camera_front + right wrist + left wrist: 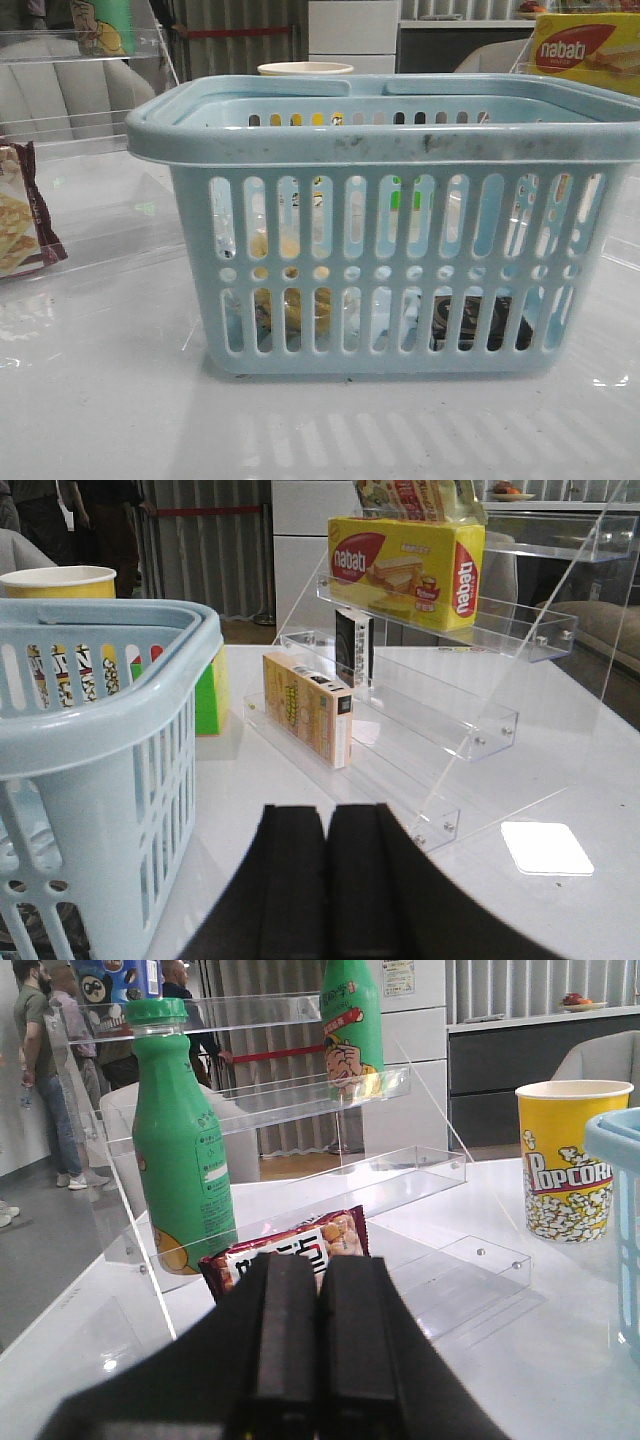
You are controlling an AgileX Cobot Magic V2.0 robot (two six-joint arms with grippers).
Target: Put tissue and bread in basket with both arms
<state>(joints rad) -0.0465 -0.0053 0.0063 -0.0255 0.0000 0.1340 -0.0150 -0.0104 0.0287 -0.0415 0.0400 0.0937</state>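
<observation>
basket (100,690) beside closed right gripper (327,880) — fingers (290,880) together | nabati box (405,568) on clear shelf (470,630)

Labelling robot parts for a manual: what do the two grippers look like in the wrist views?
Both the left gripper and right gripper are matte black, each with two flat, blocky rectangular fingers. No markings or cables show.

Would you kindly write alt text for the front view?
A light-blue slotted basket fills the view on a white table; through its slots show yellowish bread at left and a dark tissue pack at right.
</observation>
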